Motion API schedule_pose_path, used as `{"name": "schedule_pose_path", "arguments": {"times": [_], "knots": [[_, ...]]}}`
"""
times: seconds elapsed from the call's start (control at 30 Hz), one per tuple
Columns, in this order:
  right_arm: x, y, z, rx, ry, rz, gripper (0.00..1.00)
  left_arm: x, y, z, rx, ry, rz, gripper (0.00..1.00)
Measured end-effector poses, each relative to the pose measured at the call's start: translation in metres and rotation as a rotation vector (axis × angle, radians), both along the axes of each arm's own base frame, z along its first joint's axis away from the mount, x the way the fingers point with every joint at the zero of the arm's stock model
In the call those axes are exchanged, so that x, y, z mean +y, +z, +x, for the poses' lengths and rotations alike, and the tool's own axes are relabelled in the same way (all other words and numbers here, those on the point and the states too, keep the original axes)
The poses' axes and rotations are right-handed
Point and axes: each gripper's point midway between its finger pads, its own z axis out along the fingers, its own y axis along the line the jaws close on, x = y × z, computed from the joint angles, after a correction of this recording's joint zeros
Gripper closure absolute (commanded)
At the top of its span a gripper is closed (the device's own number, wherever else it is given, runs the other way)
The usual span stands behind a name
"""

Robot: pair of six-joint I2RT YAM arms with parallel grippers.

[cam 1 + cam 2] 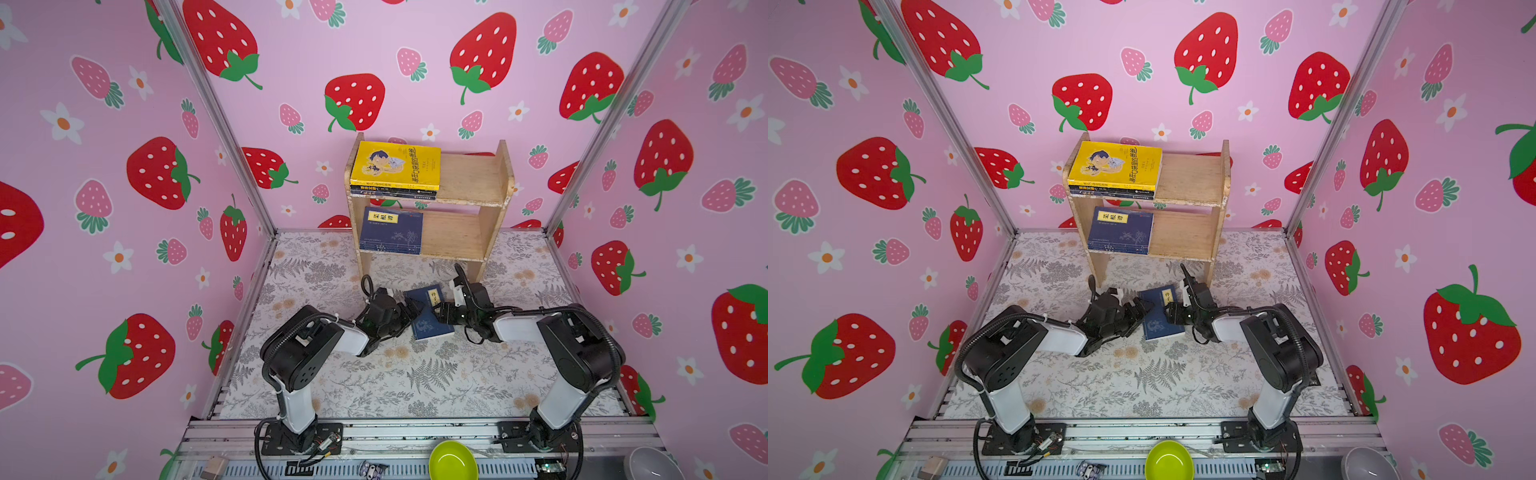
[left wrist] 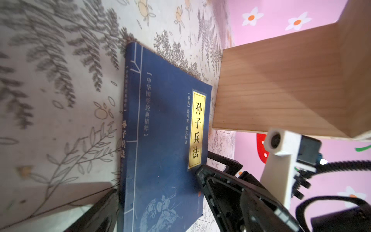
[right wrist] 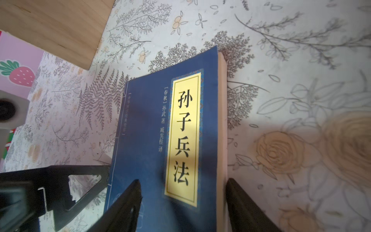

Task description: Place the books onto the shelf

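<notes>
Black fingers (image 3: pixel 128 200) of the right gripper (image 3: pixel 183 180) fill the foreground of the right wrist view. They stand apart: one hangs over the cover, its mate sits low, just beside the page edge. Between them is a thin navy paperback with a yellow title label (image 3: pixel 152 140), cover up on the floral table cloth (image 3: pixel 301 80).

Left gripper (image 2: pixel 158 180) comes at the same book from the spine side. Jaws wide apart, one finger (image 2: pixel 100 211) low against the spine, the other showing past the page edge in the left wrist view. Cannot tell from either wrist view whether any finger presses on the cover.

In both top views the book sits on the table just in front of the shelf's legs. The two grippers meet over it from left and right.

Small two-tier shelf of pale unfinished wood (image 1: pixel 469 178) stands against the back wall.
- Upper tier, left half: bright yellow cartoon-cover book (image 1: pixel 395 164) flat on top of dark books (image 1: pixel 392 192).
- Lower tier, left half: navy books (image 1: pixel 390 230) stacked flat, yellow label on the top one.

Front rail: lime green bowl (image 1: pixel 453 461) near the middle, grey bowl (image 1: pixel 652 465) at the right corner. Pink strawberry-print walls (image 1: pixel 291 62) close in three sides
</notes>
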Motion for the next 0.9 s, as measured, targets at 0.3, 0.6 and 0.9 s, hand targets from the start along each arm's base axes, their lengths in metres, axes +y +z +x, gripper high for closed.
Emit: {"name": "schedule_pose_path", "arguments": {"times": [0.3, 0.6, 0.9], "knots": [[0.020, 0.001, 0.017, -0.028, 0.039, 0.008, 0.33, 0.010, 0.010, -0.003, -0.030, 0.005, -0.062, 0.06], [0.027, 0.001, 0.025, -0.052, 0.062, 0.005, 0.33, 0.010, 0.030, 0.000, -0.065, 0.019, -0.143, 0.09], [0.031, 0.000, 0.026, -0.059, 0.087, 0.003, 0.35, 0.020, 0.025, 0.004, -0.045, 0.080, -0.239, 0.11]]}}
